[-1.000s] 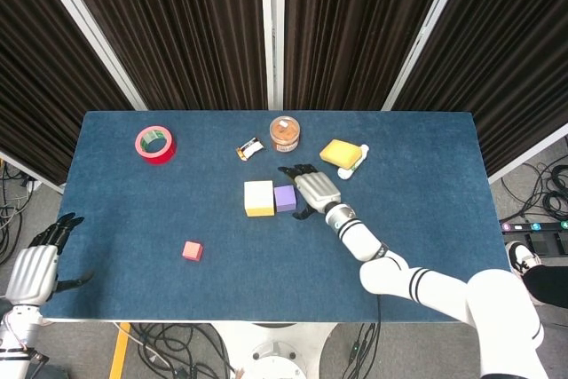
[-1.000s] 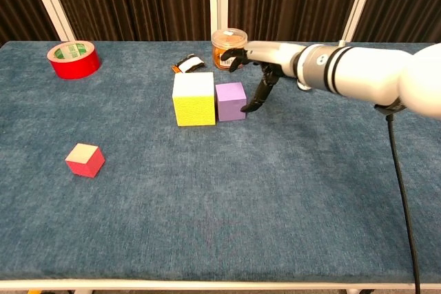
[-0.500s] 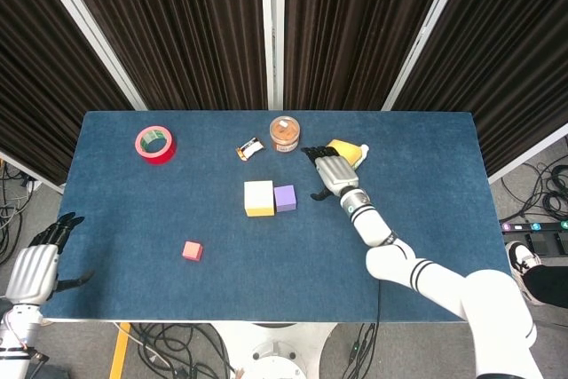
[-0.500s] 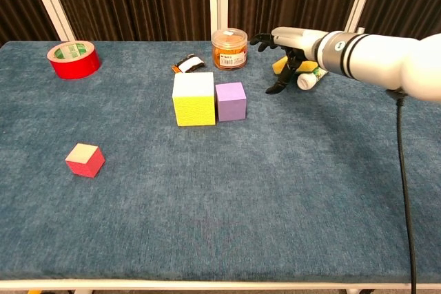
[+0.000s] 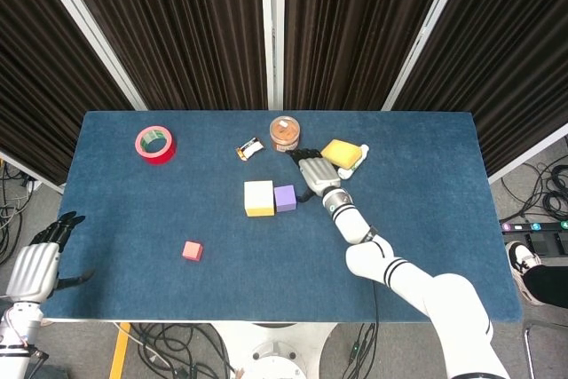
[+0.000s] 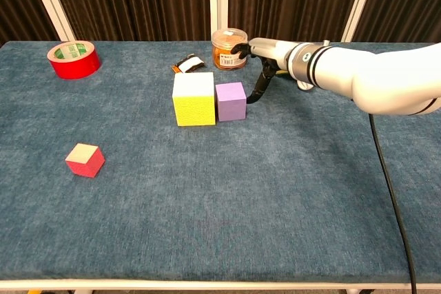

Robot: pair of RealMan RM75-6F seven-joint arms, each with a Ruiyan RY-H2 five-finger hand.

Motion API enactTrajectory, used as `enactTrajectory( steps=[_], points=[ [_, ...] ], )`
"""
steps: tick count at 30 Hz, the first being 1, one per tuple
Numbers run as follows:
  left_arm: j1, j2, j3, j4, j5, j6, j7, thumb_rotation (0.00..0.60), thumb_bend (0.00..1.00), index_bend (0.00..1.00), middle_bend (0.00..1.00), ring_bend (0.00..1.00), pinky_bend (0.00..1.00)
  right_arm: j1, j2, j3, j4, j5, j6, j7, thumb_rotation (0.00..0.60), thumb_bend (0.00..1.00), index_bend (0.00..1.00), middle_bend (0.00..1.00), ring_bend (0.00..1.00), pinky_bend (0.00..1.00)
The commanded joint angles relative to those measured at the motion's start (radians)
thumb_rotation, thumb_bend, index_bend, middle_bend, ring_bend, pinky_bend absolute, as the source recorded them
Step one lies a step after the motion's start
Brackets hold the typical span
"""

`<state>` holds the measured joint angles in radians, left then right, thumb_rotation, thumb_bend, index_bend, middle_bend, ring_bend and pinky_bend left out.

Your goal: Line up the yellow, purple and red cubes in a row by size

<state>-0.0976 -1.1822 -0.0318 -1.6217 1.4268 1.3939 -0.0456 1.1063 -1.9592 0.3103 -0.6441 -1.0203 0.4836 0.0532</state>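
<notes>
Currently the yellow cube (image 6: 193,98) touches the purple cube (image 6: 231,100), paired for the row, just left of the open, empty right hand (image 6: 260,67). Far left sits the red cube (image 6: 85,160), unplaced.

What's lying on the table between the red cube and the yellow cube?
Nothing: only bare blue cloth separates the red cube from the yellow cube, plain in the chest view and the head view alike.
</notes>
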Motion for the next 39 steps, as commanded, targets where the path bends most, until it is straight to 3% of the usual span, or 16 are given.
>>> enactTrajectory(
  steps=[1, 18, 21, 26, 31, 33, 37, 39],
  points=[
    [0.002, 0.001, 0.002, 0.000, 0.002, 0.003, -0.001, 0.600, 0.19, 0.19, 0.20, 0.18, 0.24, 0.002, -0.005, 0.003, 0.006, -0.008, -0.005, 0.008, 0.600, 0.04, 0.00, 0.05, 0.00, 0.00],
    [-0.019, -0.006, 0.003, 0.018, 0.010, -0.030, -0.025, 0.600, 0.19, 0.19, 0.20, 0.18, 0.24, -0.011, 0.012, 0.009, -0.032, -0.032, 0.015, -0.008, 0.600, 0.04, 0.00, 0.04, 0.00, 0.00],
    [-0.048, -0.006, -0.006, 0.029, 0.022, -0.060, -0.039, 0.600, 0.19, 0.19, 0.20, 0.18, 0.24, -0.053, 0.076, -0.005, -0.117, -0.057, 0.062, -0.012, 0.600, 0.05, 0.00, 0.04, 0.00, 0.00],
    [-0.126, -0.014, -0.034, 0.067, 0.050, -0.130, -0.063, 0.600, 0.19, 0.25, 0.20, 0.18, 0.24, -0.152, 0.277, -0.037, -0.352, -0.120, 0.176, -0.030, 0.600, 0.09, 0.00, 0.04, 0.00, 0.00],
    [-0.231, -0.050, -0.055, 0.117, 0.048, -0.257, -0.025, 0.600, 0.19, 0.30, 0.31, 0.26, 0.25, -0.239, 0.465, -0.038, -0.560, -0.136, 0.284, -0.054, 0.600, 0.10, 0.00, 0.04, 0.00, 0.00],
    [-0.261, -0.069, -0.058, 0.125, 0.041, -0.295, 0.002, 0.600, 0.19, 0.33, 0.36, 0.33, 0.32, -0.269, 0.520, -0.035, -0.613, -0.139, 0.320, -0.050, 0.600, 0.10, 0.00, 0.04, 0.00, 0.00],
    [-0.304, -0.108, -0.053, 0.113, 0.013, -0.364, 0.049, 0.600, 0.19, 0.37, 0.53, 0.56, 0.66, -0.318, 0.604, -0.041, -0.676, -0.153, 0.368, -0.036, 0.600, 0.10, 0.00, 0.04, 0.00, 0.00],
    [-0.318, -0.127, -0.050, 0.110, 0.000, -0.388, 0.068, 0.600, 0.19, 0.38, 0.59, 0.65, 0.77, -0.333, 0.625, -0.045, -0.685, -0.157, 0.379, -0.026, 0.600, 0.10, 0.00, 0.04, 0.00, 0.00]
  ],
)
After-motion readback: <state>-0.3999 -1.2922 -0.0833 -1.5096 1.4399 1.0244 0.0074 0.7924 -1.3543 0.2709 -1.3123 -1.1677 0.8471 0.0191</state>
